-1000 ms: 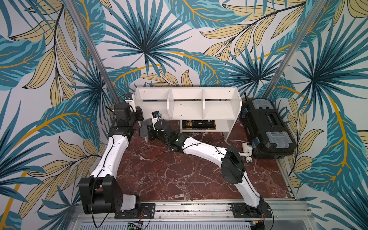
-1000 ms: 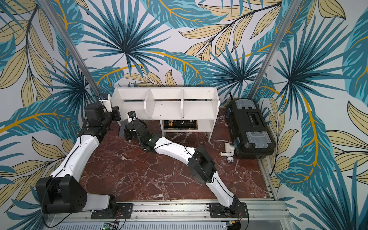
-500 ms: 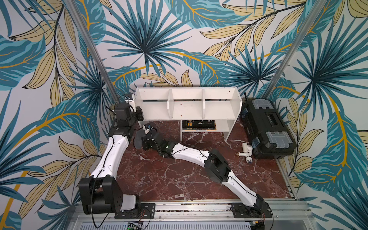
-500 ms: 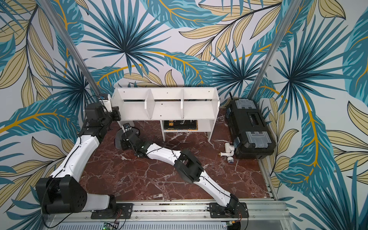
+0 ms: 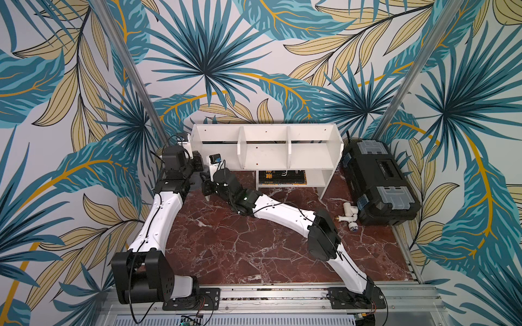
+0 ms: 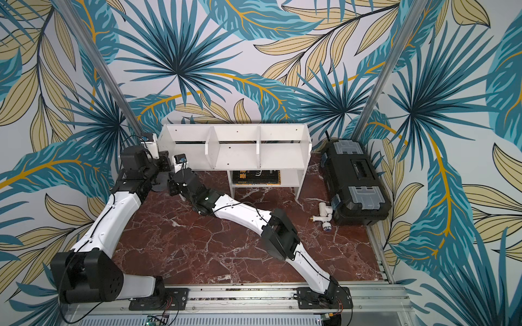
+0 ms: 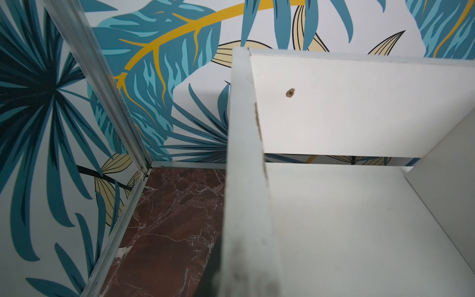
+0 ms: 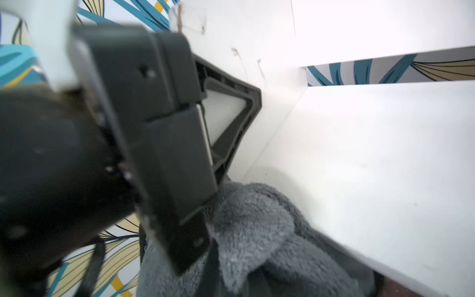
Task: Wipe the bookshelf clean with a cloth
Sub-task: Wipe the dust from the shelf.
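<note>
1. Right end effector (image 5: 205,188): jaws together, pinched on the cloth (image 8: 257,226). Its own fingertips are buried in fabric in the right wrist view.
2. Cloth: grey, fleecy, bunched up. It sits at the front lip of the bookshelf (image 5: 265,153) board, at the corner of the leftmost compartment, just beside the side panel. Part of it droops below the lip. In a top view it reads as a dark patch (image 6: 159,182) between the two wrists.
3. Left end effector (image 5: 197,161): clamped on the front edge of the bookshelf's left side panel. In the left wrist view that chipped, smudged edge runs straight down mid-frame. In the right wrist view its black fingers (image 8: 180,154) straddle the panel.
4. The two end effectors are just beside each other, with both arms converging on the shelf's left end.
5. Bookshelf: white, with three upper compartments and two dividers. It stands upright at the back of the surface (image 5: 240,248), close to the wall.
6. Lower bay under the middle and right compartments: a flat dark item with yellow print (image 5: 282,177). It is too small to identify.
7. Black toolbox (image 5: 378,180) with grey latches stands to the right of the shelf, near its right leg panel.
8. White pipe fitting (image 5: 348,216) lies on the red-brown marbled surface, just beside the toolbox's front corner.
</note>
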Controlling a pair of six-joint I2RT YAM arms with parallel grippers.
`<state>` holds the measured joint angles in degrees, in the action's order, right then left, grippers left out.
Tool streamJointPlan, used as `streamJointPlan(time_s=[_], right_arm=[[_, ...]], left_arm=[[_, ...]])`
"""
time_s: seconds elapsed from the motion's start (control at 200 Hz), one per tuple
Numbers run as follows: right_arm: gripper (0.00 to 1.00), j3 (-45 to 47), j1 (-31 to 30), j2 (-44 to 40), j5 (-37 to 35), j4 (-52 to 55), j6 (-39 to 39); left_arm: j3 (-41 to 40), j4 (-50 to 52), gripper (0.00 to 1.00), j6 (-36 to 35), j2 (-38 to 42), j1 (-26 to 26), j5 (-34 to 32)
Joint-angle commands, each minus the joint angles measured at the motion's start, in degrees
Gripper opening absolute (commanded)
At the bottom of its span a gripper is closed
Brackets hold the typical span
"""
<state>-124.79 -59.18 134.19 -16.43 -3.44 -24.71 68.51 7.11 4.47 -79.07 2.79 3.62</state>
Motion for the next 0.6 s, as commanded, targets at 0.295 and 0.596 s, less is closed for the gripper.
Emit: streamJointPlan(time_s=[0.295, 0.596], right_arm=[[0.0, 7.81, -1.3, 4.87, 0.88, -3.62, -4.1], [0.0, 10.52, -0.15, -5.36, -2.85, -8.28, 0.04]], left_arm=[[-2.26, 10.22, 0.0, 7.08, -0.16, -2.52, 8.71], [-2.25, 10.3, 0.0, 7.01, 0.02, -2.51, 8.29]])
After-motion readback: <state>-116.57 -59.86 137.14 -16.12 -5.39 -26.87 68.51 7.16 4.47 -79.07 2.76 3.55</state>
